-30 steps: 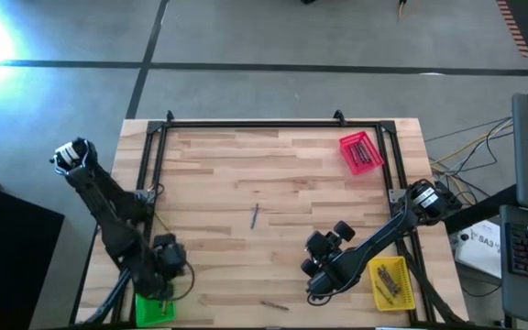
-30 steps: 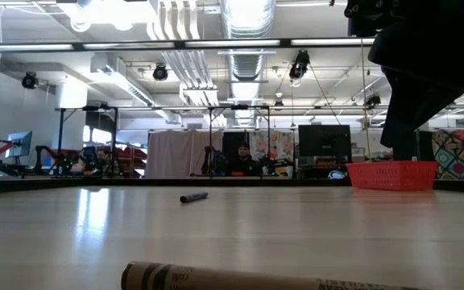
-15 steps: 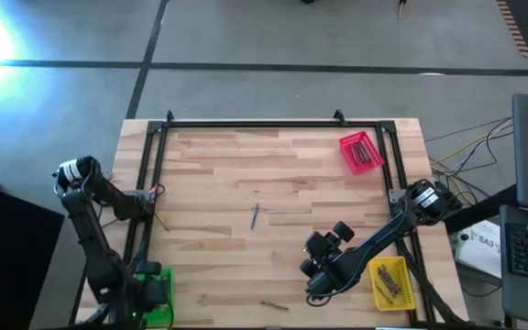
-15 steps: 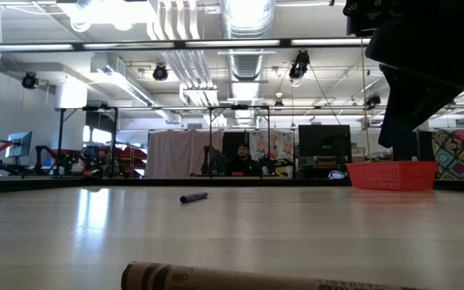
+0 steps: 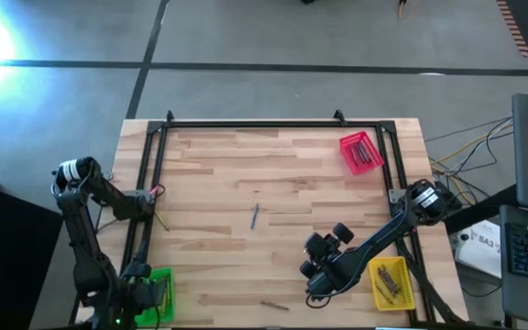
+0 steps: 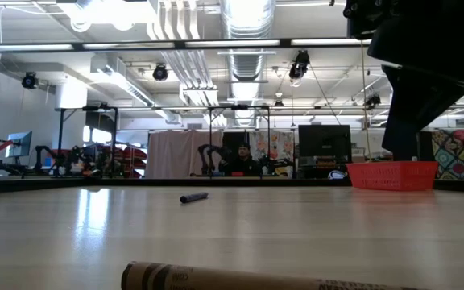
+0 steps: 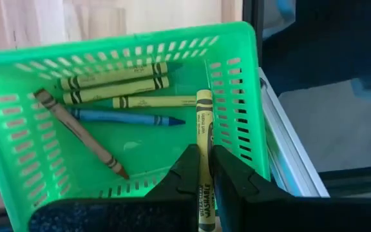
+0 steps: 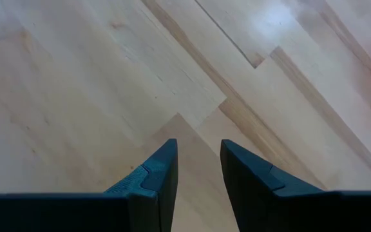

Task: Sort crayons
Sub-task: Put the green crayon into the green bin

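Left wrist view: a yellow crayon (image 7: 204,158) is pinched in the left gripper (image 7: 203,169) over the green tray (image 7: 237,96), which already holds five. That arm has shifted toward the table's near edge since earlier. Right gripper (image 8: 198,169), fingers apart, unchanged over bare wood.

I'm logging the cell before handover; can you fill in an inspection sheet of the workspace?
Surface: wooden table, black frame along its edges.
Job's things: blue crayon mid-table; brown crayon at the near edge; more lie in the green tray, red tray and yellow tray.
Clutter: nothing seen.
Grippers: left gripper over the green tray, shut on a yellow crayon; right gripper open, empty, above bare wood.
Cables: wires right of the table.
Surroundings: concrete floor, person seated far behind.
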